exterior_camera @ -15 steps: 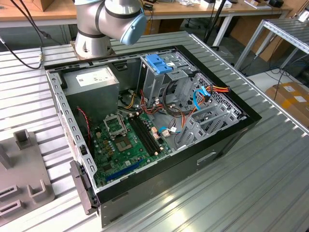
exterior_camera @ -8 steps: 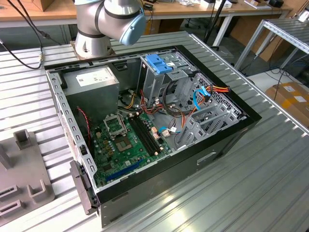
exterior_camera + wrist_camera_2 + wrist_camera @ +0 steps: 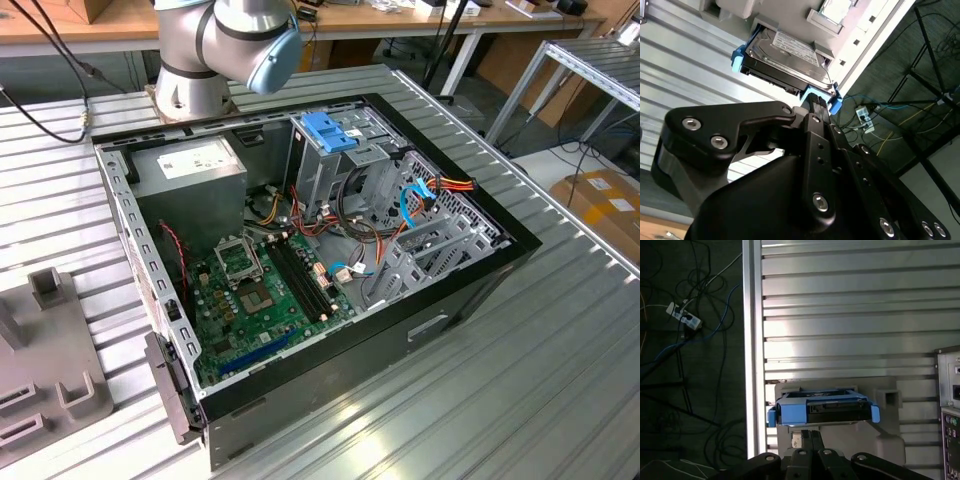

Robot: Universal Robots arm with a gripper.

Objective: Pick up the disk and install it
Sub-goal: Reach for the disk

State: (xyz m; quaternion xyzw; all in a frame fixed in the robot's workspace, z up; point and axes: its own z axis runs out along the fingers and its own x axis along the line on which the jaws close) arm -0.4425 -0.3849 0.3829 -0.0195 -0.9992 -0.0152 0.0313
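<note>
One ribbed metal table (image 3: 560, 390) is spread across the exterior view, and an open computer case (image 3: 480, 285) is laid on its side upon it. A grey arm (image 3: 225, 40) with a pale blue joint cap is mounted at the far side of the table, behind the case. Inside the case, a silver power supply (image 3: 190, 170) is set in the corner toward the exterior view's left, and a green motherboard (image 3: 265, 290) is fixed flat in front of it. A metal drive cage (image 3: 375, 150), topped by a fixed blue bracket (image 3: 330, 130), is placed toward the exterior view's right, with orange and blue cables (image 3: 430, 190) draped beside it. A grey slotted fixture (image 3: 40, 350) is laid on the table at the exterior view's left, apart from the case.

In both wrist views a light grey holder (image 3: 887, 437) is shown resting on the ribbed table close to its edge rail. The disk (image 3: 785, 50) is lodged in this holder, outside the case. Its dark metal body and white label are shown in the second wrist view, and the blue caddy is wrapped round its ends.

The black gripper (image 3: 814, 98) is positioned just beside one blue end of the disk. Whether contact is made cannot be told, but the tool is closed. A white power strip (image 3: 685, 317) is seen on the dark floor past the table edge.
</note>
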